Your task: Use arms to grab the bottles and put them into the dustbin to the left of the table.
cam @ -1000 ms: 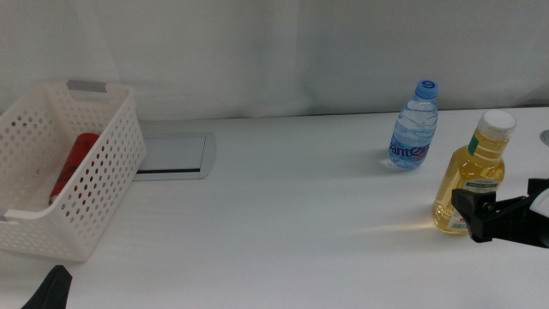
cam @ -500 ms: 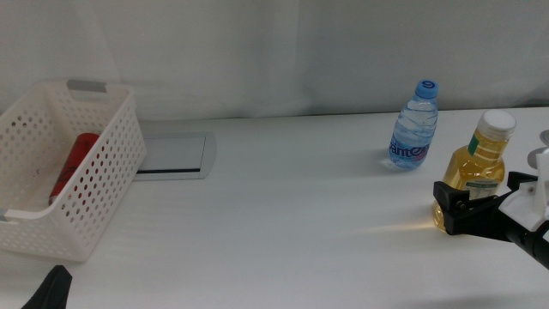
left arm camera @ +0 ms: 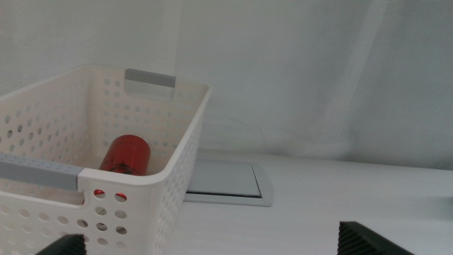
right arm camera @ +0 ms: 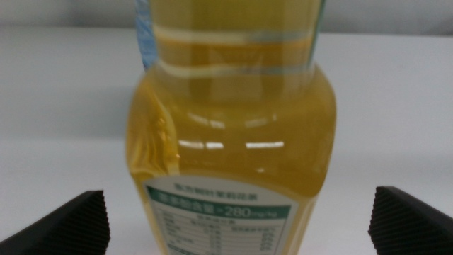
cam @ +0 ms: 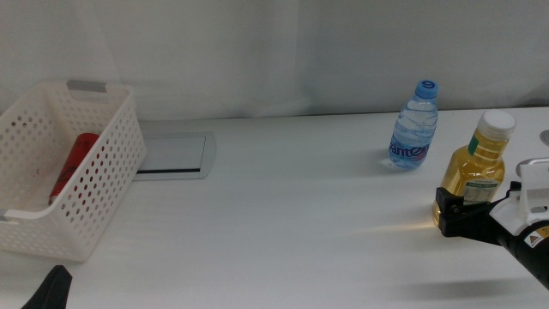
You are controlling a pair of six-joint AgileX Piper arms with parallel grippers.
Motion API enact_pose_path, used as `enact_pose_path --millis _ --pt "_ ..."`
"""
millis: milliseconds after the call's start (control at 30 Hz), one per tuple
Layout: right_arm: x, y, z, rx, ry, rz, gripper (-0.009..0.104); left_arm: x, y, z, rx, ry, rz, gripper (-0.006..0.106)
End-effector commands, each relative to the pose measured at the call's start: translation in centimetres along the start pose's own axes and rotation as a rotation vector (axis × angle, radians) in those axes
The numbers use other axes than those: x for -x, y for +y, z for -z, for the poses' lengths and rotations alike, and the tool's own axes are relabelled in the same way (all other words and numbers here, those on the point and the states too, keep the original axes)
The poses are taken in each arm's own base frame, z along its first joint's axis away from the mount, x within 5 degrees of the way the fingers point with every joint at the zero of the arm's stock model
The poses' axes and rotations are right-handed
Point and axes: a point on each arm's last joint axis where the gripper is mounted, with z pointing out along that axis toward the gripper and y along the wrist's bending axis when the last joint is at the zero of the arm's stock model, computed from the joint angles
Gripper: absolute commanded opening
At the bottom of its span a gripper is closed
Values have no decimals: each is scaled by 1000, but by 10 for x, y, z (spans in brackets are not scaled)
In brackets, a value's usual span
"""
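The white table (cam: 283,215) stretched wide, and at its left end sat the dustbin (cam: 103,184), with the red can (cam: 70,163) already lying inside it; that much of the job looked done. Two bottles were left standing at the right end. The yellow-liquid bottle (cam: 474,176) stood upright with the right gripper (cam: 453,215) at its base, jaws spread wide to either side and not yet closed on it. The small water bottle (cam: 413,129) stood untouched just beyond. The left gripper (left arm camera: 212,244) waited near the dustbin, jaws apart and holding nothing.
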Motion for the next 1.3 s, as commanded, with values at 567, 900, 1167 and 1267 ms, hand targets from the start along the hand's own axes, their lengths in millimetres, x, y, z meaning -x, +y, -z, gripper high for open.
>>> enact_pose_path --millis 567,900,1167,1267 --pt "2 8 -36 -22 -27 -51 94 -12 2 -2 -3 25 12 93" --pt "-1 7 -40 -35 -53 -42 -3 -12 2 -2 -3 25 12 93" --pt "17 12 -33 27 -160 3 -2 -12 2 -2 -3 25 12 93" --pt "34 16 -22 87 -231 13 -2 -12 2 -2 -3 25 12 93"
